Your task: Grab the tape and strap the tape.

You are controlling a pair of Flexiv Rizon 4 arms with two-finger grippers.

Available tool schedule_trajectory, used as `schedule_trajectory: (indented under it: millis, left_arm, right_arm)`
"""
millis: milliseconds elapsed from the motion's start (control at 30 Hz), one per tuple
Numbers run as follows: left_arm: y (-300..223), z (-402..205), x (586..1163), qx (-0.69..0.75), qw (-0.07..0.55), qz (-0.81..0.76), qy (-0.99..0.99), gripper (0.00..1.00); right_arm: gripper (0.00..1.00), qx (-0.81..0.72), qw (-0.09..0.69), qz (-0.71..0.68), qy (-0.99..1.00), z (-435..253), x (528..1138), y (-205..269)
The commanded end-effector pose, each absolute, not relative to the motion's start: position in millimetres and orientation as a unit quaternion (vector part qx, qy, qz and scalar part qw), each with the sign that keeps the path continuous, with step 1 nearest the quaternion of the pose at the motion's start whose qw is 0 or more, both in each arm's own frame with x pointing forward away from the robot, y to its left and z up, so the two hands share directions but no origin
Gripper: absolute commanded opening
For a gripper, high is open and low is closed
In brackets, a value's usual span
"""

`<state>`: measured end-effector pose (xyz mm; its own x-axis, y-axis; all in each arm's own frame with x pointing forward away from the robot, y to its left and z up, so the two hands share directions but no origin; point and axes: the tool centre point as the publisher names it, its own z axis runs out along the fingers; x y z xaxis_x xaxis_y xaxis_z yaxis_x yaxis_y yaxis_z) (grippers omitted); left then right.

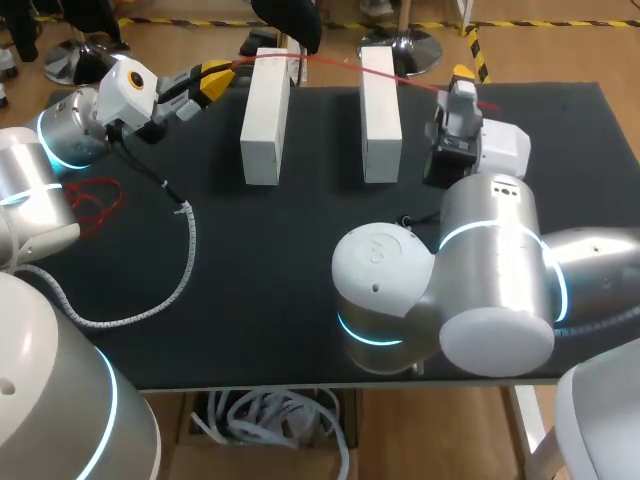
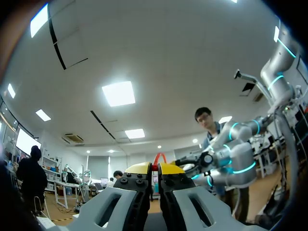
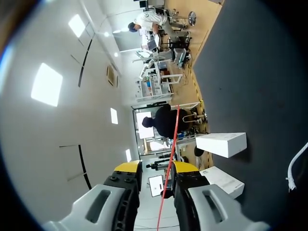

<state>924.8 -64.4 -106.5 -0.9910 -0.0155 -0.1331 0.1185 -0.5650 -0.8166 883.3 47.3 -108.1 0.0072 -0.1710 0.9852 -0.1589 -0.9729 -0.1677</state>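
Note:
A thin red tape (image 1: 320, 62) stretches across the tops of two upright white blocks (image 1: 265, 110) (image 1: 380, 100) at the back of the black table. My left gripper (image 1: 215, 78) is beyond the left block and shut on one end of the tape. In the left wrist view its yellow tips (image 2: 154, 168) are pressed together, with red tape (image 2: 160, 156) curling out ahead. My right gripper (image 1: 462, 78) is past the right block at the tape's other end. In the right wrist view the tape (image 3: 174, 130) runs through the gap of that gripper (image 3: 156, 167), whose fingers stand apart.
A white spiral-wrapped cable (image 1: 185, 260) curves over the table's left half and also shows beside the blocks (image 3: 221, 144) as a cable (image 3: 296, 163). A tangle of red line (image 1: 95, 200) lies near my left arm's base. My right arm's elbow (image 1: 480, 290) looms over the front right.

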Motion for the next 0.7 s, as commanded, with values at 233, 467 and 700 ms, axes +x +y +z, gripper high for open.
schedule_trajectory:
  millis: [233,467,700]
  left_arm:
    - [-64.5,-107.6,924.7,0.056,0.038,-0.884,0.463,0.00]
    - [-64.5,-107.6,924.7,0.056,0.038,-0.884,0.463,0.00]
    - [-64.5,-107.6,924.7,0.056,0.038,-0.884,0.463,0.00]
  right_arm:
    - [0.25,-0.714,0.005,-0.691,0.112,-105.9,883.8,50.2]
    - [0.25,-0.716,0.007,-0.689,0.112,-107.1,882.9,52.9]
    - [0.00,-0.717,0.007,-0.688,0.112,-107.6,882.5,53.2]
